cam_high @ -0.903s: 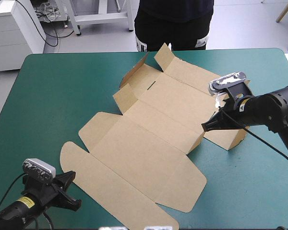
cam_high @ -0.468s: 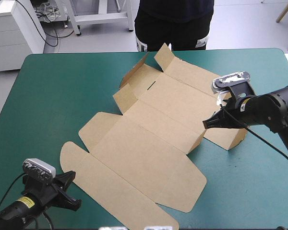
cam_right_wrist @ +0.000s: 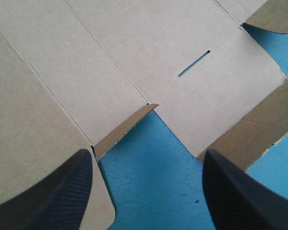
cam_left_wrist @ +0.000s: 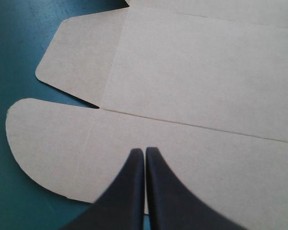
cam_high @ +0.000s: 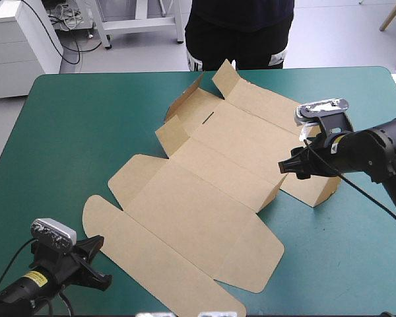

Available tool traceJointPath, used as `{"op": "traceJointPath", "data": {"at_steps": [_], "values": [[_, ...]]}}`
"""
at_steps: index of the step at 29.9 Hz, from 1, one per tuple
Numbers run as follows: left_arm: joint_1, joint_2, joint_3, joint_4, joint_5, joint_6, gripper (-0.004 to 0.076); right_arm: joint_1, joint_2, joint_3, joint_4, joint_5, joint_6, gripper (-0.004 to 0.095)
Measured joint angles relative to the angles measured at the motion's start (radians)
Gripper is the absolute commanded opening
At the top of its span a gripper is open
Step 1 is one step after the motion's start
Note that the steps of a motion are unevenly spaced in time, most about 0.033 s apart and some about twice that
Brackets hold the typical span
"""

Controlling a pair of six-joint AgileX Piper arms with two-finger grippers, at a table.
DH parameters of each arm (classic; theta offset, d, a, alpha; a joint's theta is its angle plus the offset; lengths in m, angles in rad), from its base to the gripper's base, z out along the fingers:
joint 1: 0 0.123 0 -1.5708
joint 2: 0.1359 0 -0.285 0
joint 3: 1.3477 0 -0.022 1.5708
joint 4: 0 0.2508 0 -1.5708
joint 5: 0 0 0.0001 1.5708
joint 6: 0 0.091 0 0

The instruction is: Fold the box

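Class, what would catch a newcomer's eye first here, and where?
The brown box lies almost flat across the middle of the teal-green table, a few flaps raised at its far end. The right gripper hovers open at its right side; the left gripper, shut, points at its near flap.

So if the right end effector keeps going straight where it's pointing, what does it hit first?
Probably the box: the open right end effector aims at a small raised flap on its edge, across a notch of bare table cover. Depth is unclear, so it could touch the cover first.
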Motion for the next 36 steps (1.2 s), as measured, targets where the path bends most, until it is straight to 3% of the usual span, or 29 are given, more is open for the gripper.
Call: {"op": "traceJointPath", "data": {"at_steps": [12,19,28,36], "values": [[0.000,0.000,0.000,0.000,-0.001,0.000,-0.0008,0.000,0.000,0.000,0.018,0.000,0.035,0.0646],[0.000,0.000,0.000,0.000,-0.001,0.000,-0.0008,0.000,0.017,-0.001,0.027,0.000,0.184,0.0646],[0.000,0.000,0.000,0.000,-0.001,0.000,-0.0008,0.000,0.155,-0.001,0.047,-0.001,0.306,0.0645],[0.000,0.000,0.000,0.000,-0.001,0.000,-0.0008,0.000,0.286,-0.001,0.156,-0.013,0.339,0.0645]]}}
